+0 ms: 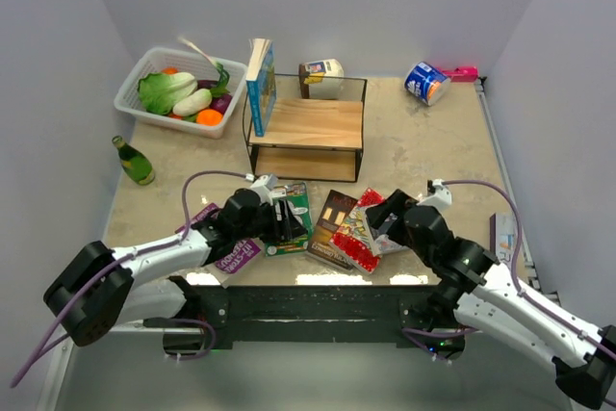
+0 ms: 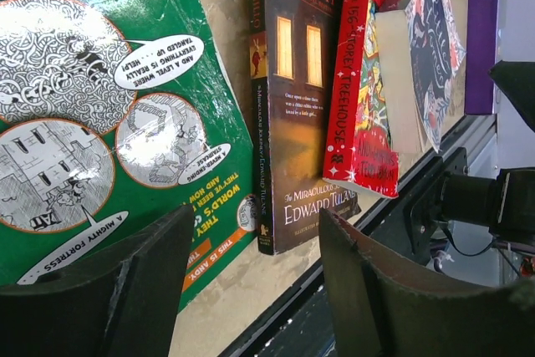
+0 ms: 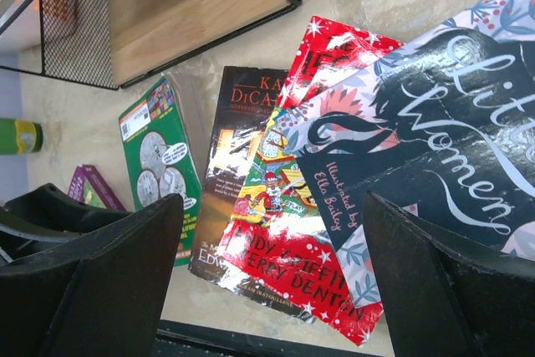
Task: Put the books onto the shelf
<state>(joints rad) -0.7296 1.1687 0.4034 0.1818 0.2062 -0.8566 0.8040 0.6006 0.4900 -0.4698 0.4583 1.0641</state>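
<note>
At far left the basket (image 1: 128, 101) sat at the back corner, with a green bottle (image 1: 135, 161) standing nearer me by the table's left edge. A purple book (image 1: 239, 255) lay at the front edge, partly under my left arm; I could not read its cover.

My left gripper (image 2: 255, 240) hung with jaws well apart and nothing between them, over the seam between the green book (image 2: 100, 106) and the brown book (image 2: 301, 106). On the green one I read "A MIGHTY FORTRESS" and "WORLD'S". The brown one read "DiCAMI…" and "EDWARD TULANE", and its lower end reached almost to the table's front edge.

The shelf (image 1: 313, 122) stood mid-table behind them. One blue book (image 1: 260, 89) was upright at the left end of its top board, with bare wood to its right. A bare strip of table (image 1: 423, 151) separated shelf and all the loose books but the green one.

The red book (image 2: 359, 81), spine reading "TREEHOUSE", overlapped the brown one. The grey book (image 3: 435, 140), "Little Women", "Illustrated by Ella Bailey", lay over the red one.

My right gripper (image 3: 272, 206) hovered above these two, jaws spread wide, gripping nothing. Right of the shelf the tabletop was open.
</note>
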